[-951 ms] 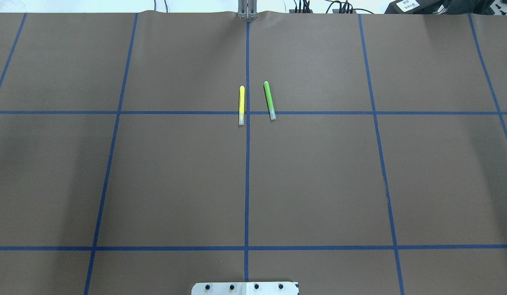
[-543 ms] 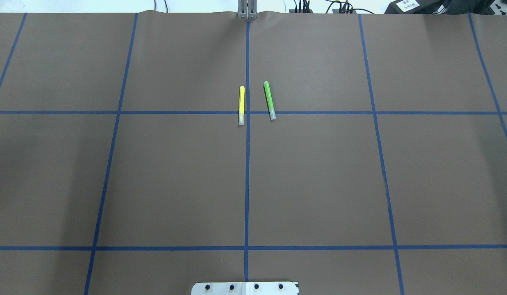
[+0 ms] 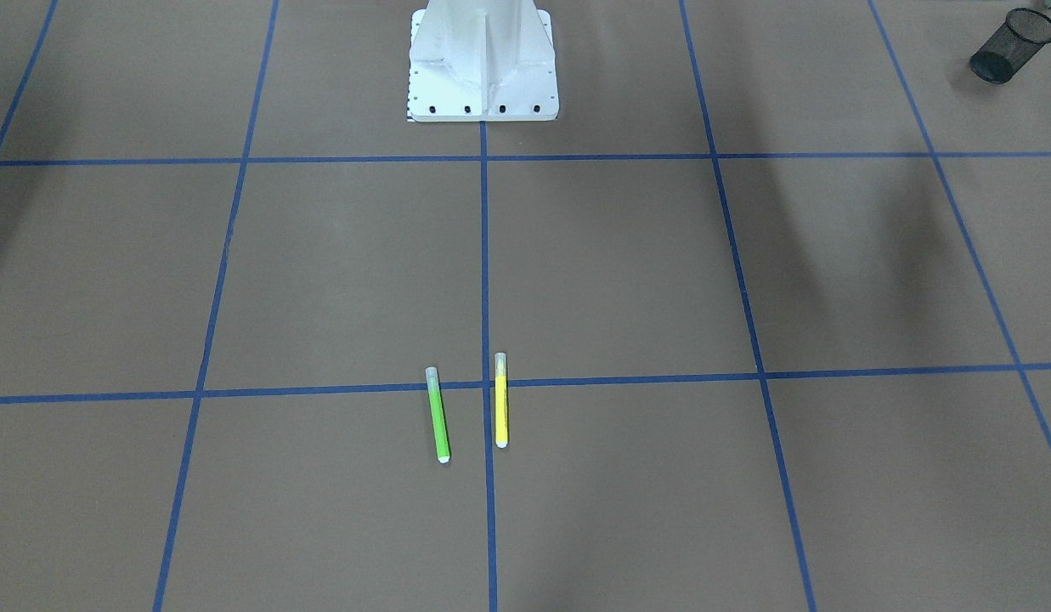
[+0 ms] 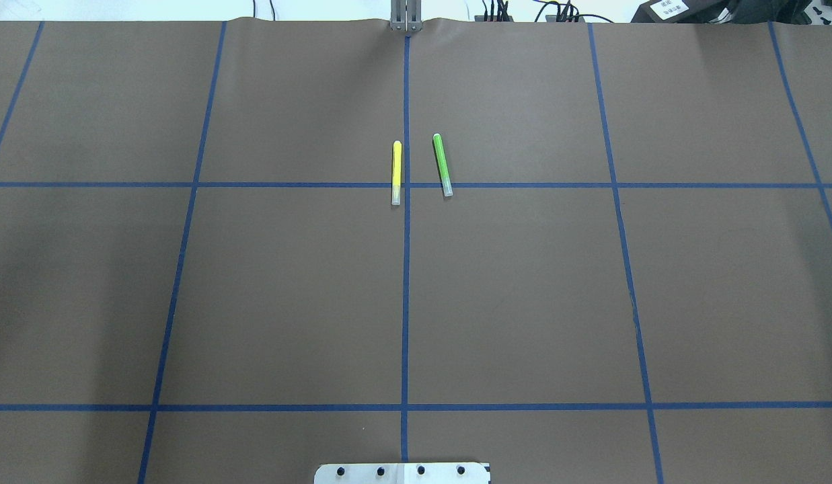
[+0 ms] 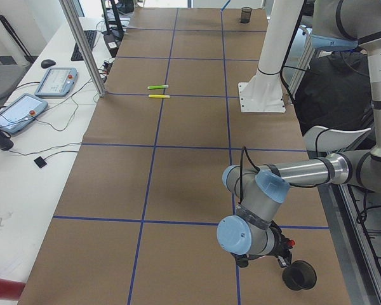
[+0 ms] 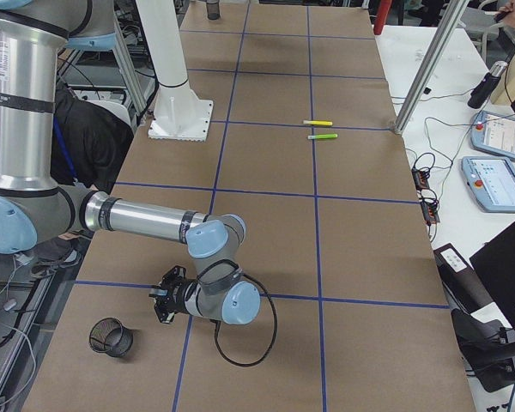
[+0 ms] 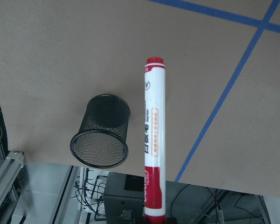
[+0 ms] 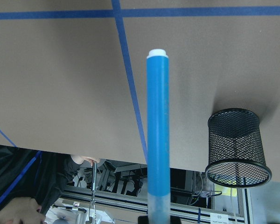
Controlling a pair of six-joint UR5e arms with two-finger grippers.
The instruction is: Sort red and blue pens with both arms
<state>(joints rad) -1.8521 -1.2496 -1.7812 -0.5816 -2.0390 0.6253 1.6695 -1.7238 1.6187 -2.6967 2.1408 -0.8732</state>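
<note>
The red-capped white marker (image 7: 154,140) sticks out in front of the left wrist camera, my left gripper (image 5: 279,252) shut on its red end. It hangs above the brown table beside a black mesh cup (image 7: 102,133), to the cup's right. The slim blue pen (image 8: 157,130) stands out the same way from my right gripper (image 6: 165,299), which is shut on its clear cap end. A second black mesh cup (image 8: 235,142) stands to the right of that pen. Neither arm shows in the overhead view.
A yellow pen (image 4: 396,171) and a green pen (image 4: 442,165) lie side by side near the centre line at the far middle of the table. The white robot base (image 3: 483,59) stands at the near edge. One mesh cup (image 3: 1009,44) sits by the left-arm corner.
</note>
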